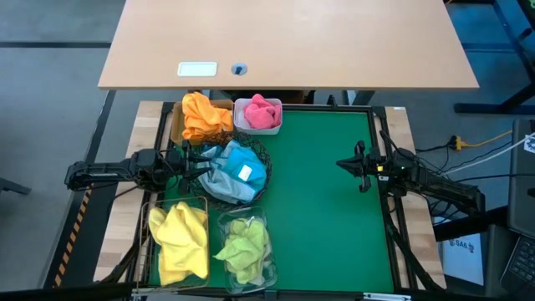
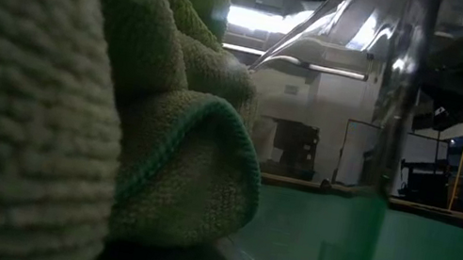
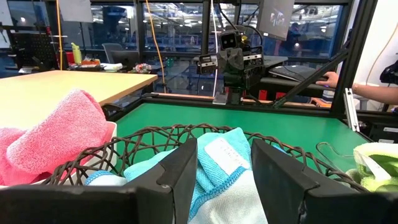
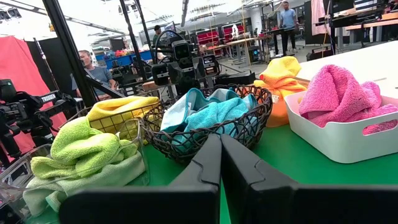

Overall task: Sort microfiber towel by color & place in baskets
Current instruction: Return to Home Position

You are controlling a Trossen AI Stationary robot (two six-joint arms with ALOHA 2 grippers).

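Every towel lies in a container along the green mat's left side. Orange towels fill the tan box, pink ones the white tub. Blue and teal towels sit in the black wire-mesh bowl. Yellow ones are in the wire basket, olive-green ones in the clear tub. My left gripper is open at the bowl's left rim, fingers level toward the teal towel. My right gripper is shut over bare mat at the right.
Bare green mat spreads between the bowl and my right gripper. A wooden desk stands beyond the far edge. A black frame borders the mat. People are in the room behind, and a hand is near the far right.
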